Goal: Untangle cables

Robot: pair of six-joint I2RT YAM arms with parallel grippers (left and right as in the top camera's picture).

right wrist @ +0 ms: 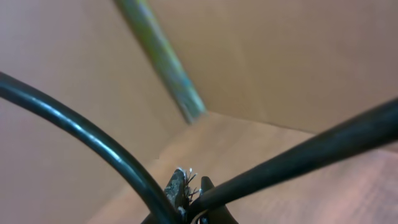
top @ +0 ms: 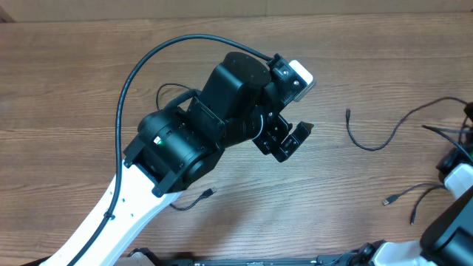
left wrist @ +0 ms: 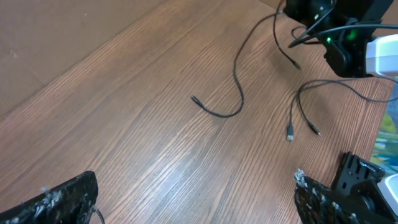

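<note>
Fingers (left wrist: 68,198) of the left gripper (top: 288,140) stand spread wide and empty above the tabletop (top: 89,96), while the cables (top: 373,140) lie loose on the wood at about 3 o'clock from them in the overhead view. One thin black cord curves from a plug end toward the right edge. Two more plug ends (top: 389,200) lie at about 4 o'clock, near the right arm (top: 458,181). Another cord end (top: 210,193) pokes out from under the left arm (top: 185,140) at about 7 o'clock.

Bare wood separates the open fingers from the nearest cord, which lies well apart from them. Open tabletop stretches toward 9 and 12 o'clock, up to a cardboard wall (top: 222,7) along the far edge.

Reaching diagonally from the near edge at 7 o'clock toward 1 o'clock, the left arm has its wrist bent down, and its own thick black wire (top: 129,81) arches beside it. Seen from the left wrist camera, the curved cord sits at 12 o'clock ahead of the spread fingers, untouched.

At the right edge of the overhead view, the right gripper (right wrist: 189,186) is clenched. Its fingertips are pressed together on two black cords that meet between them, blurred by closeness in the wrist view.
</note>
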